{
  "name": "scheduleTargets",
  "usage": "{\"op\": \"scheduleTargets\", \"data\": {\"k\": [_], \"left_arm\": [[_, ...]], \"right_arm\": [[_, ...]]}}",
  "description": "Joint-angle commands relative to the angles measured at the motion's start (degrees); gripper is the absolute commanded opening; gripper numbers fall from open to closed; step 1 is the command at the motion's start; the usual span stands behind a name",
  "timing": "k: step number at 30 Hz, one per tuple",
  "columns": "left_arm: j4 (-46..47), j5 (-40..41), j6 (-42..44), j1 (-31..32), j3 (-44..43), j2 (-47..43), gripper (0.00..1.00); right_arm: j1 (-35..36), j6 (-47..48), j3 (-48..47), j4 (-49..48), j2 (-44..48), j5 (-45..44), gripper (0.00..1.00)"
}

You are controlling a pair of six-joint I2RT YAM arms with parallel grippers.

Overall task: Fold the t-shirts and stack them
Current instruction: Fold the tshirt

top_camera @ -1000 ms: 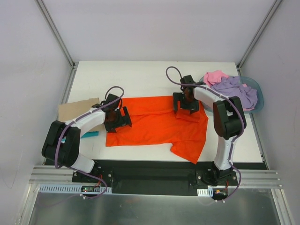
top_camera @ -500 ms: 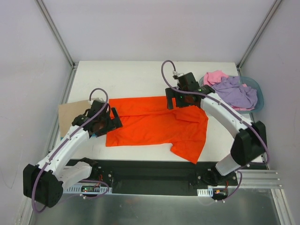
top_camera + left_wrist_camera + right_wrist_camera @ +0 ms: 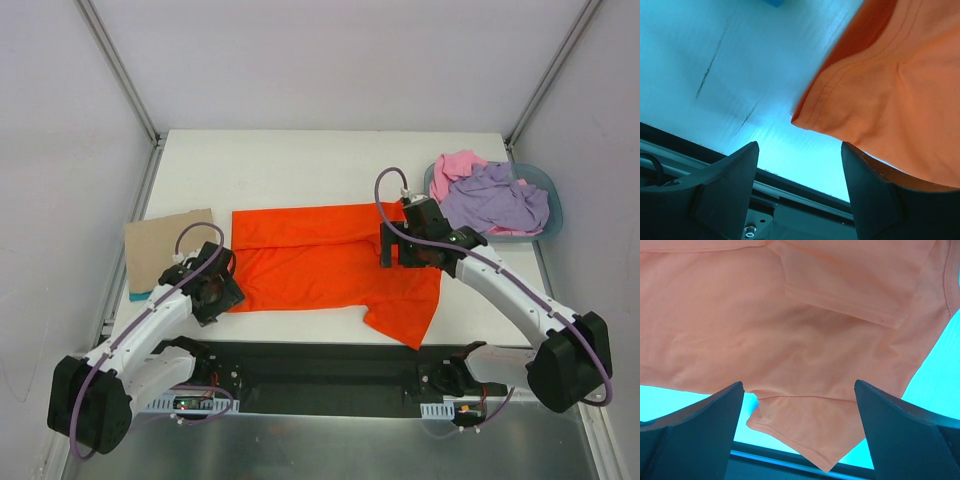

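The large orange t-shirt lies spread across the middle of the white table, its upper part folded over. A loose flap hangs toward the near edge at the right. The lilac-purple t-shirt and the pink t-shirt lie bunched in the blue-grey basin. My left gripper is open and empty over the bare table beside the shirt's near-left corner. My right gripper is open and empty above the shirt's right part.
A brown cardboard sheet lies at the table's left edge with a small blue object under its near side. The black frame rail runs along the near edge.
Both grippers have pulled back toward the near edge. The left one has left the shirt's left edge and moved off it. The right one has moved from the far right corner toward the near side.
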State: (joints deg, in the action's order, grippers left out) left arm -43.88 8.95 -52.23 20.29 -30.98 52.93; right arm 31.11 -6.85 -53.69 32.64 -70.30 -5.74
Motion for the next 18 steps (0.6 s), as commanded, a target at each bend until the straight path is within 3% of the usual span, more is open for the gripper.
{"op": "scheduleTargets", "data": {"k": [1, 6, 11, 18], "left_arm": [[1.3, 4.2, -2.6, 0.4, 0.5, 3.0, 0.65], [5.6, 2.4, -2.2, 0.3, 1.3, 6.7, 0.50], [7.8, 3.3, -1.0, -0.4, 1.7, 9.5, 0.50], [10.2, 2.3, 0.2, -1.4, 2.1, 11.6, 0.42]], "right_arm": [[0.0, -1.9, 1.2, 0.3, 2.3, -2.6, 0.97], [-0.1, -2.1, 1.4, 0.8, 2.4, -3.0, 0.97], [0.0, -2.4, 1.7, 0.8, 4.1, -1.8, 0.97], [0.0, -2.1, 3.6, 1.1, 7.2, 1.9, 0.97]]}}
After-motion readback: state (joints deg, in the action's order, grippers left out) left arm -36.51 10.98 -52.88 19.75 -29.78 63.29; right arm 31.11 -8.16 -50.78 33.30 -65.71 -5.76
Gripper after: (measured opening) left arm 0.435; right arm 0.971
